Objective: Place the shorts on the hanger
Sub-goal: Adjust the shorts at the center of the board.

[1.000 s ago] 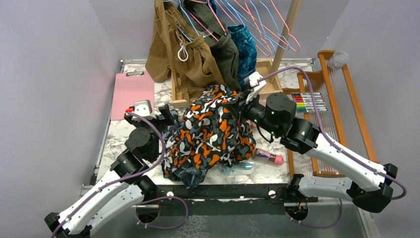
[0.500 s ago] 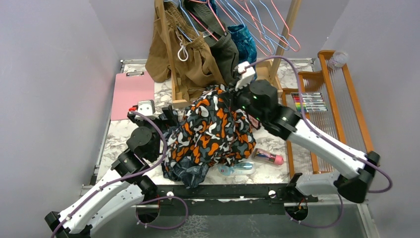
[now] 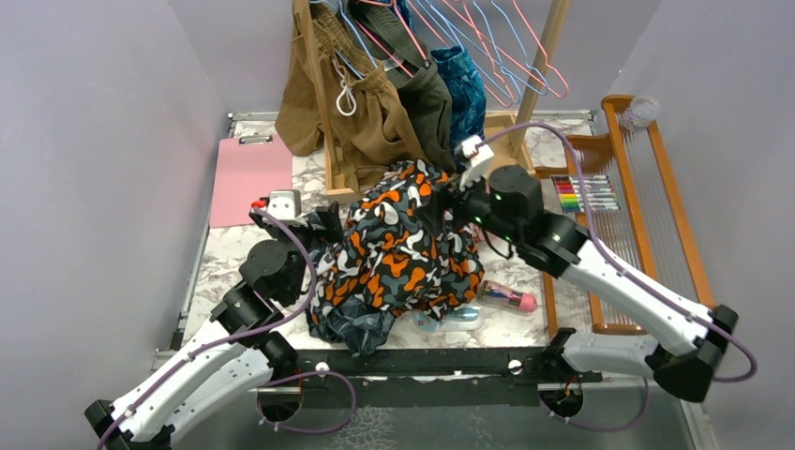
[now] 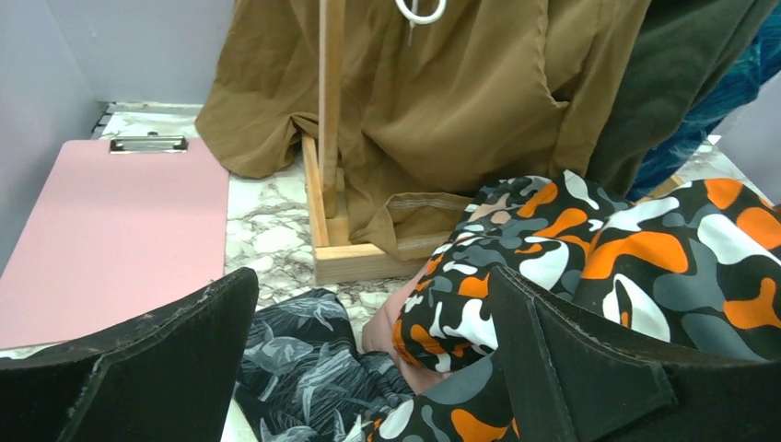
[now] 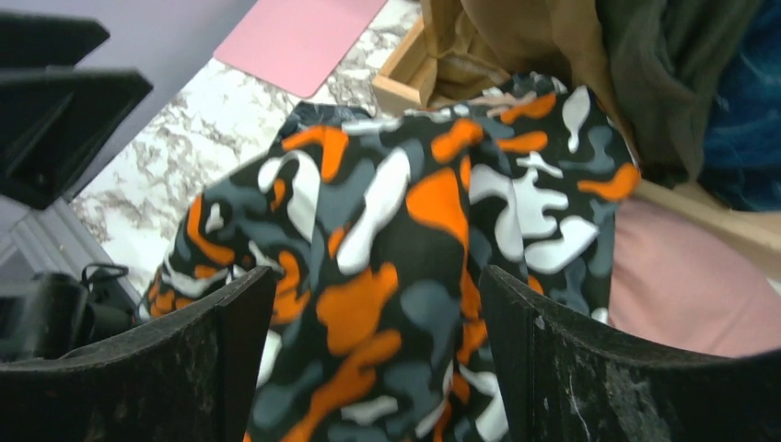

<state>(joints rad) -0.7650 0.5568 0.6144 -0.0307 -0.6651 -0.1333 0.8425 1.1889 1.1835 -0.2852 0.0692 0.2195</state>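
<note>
The shorts (image 3: pixel 398 248), dark with orange, white and grey blobs, lie heaped mid-table and fill the right wrist view (image 5: pixel 405 230). My right gripper (image 3: pixel 442 202) hovers at the heap's back right edge. Its jaws are open astride a fold (image 5: pixel 376 276) without pinching it. My left gripper (image 3: pixel 323 223) stands open at the heap's left edge, and the camouflage cloth (image 4: pixel 553 239) lies against its right finger (image 4: pixel 571 359). No hanger shows in the heap. Pink wire hangers (image 3: pixel 548 66) hang on the rack behind, and I cannot tell which one is the hanger.
A wooden rack (image 3: pixel 330 112) carries brown, dark green and blue garments and light-blue hangers. Navy leaf-print shorts (image 4: pixel 295 359) and dusty-pink fabric (image 5: pixel 681 285) lie under the heap. A pink clipboard (image 3: pixel 251 178) lies left. Markers (image 3: pixel 586 194) and a wooden frame (image 3: pixel 647 216) are right, a bottle (image 3: pixel 511 298) in front.
My right gripper has opened and let go of the shorts, moving slightly lower. The heap has settled lower. The left gripper has edged to the right and opened a little wider.
</note>
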